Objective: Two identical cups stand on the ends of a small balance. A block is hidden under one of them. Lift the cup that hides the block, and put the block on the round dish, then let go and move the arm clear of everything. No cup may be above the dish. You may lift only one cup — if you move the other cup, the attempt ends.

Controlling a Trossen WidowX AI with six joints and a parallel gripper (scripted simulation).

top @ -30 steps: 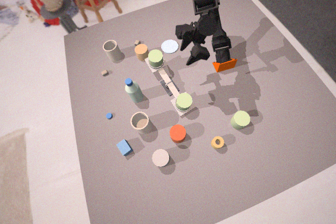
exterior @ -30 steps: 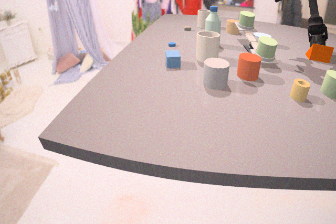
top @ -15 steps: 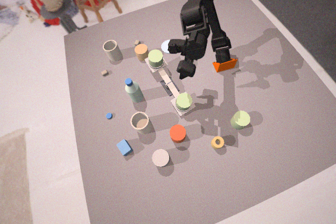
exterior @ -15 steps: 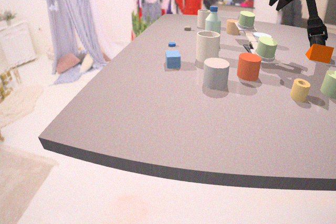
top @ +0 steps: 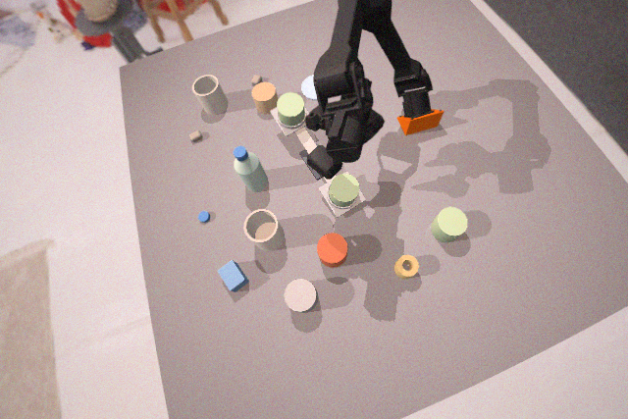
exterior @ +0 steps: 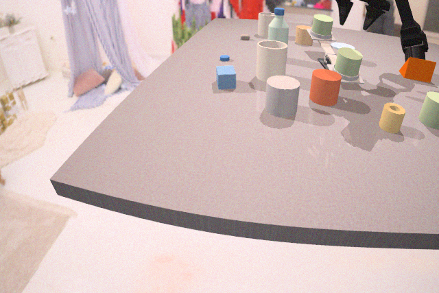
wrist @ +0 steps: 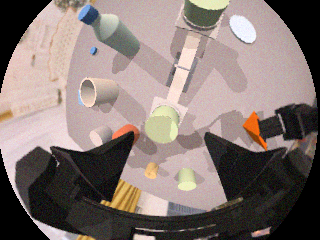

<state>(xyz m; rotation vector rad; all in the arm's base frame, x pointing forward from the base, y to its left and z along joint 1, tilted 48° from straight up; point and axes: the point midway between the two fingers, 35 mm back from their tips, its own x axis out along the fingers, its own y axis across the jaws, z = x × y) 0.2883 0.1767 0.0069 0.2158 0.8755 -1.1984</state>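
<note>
The end effector point(exterior: 358, 11) hangs high over the balance point(top: 307, 141), fingers spread wide with nothing between them. Below it, one green cup point(top: 343, 189) stands on the near pan and the other cup point(top: 290, 108) on the far pan; the block is hidden. The pale round dish point(wrist: 242, 28) lies beside the far cup. An orange cylinder point(top: 332, 248), a bottle point(top: 249, 169) and an open beige tube point(top: 261, 226) crowd the near end. The table point(top: 456, 302) has wider room toward its right edge.

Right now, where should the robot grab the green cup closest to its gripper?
Probably around the round side wall of the green cup, coming straight down from above. It stands upright on the balance pad, and the open gripper hangs above it, empty.
</note>
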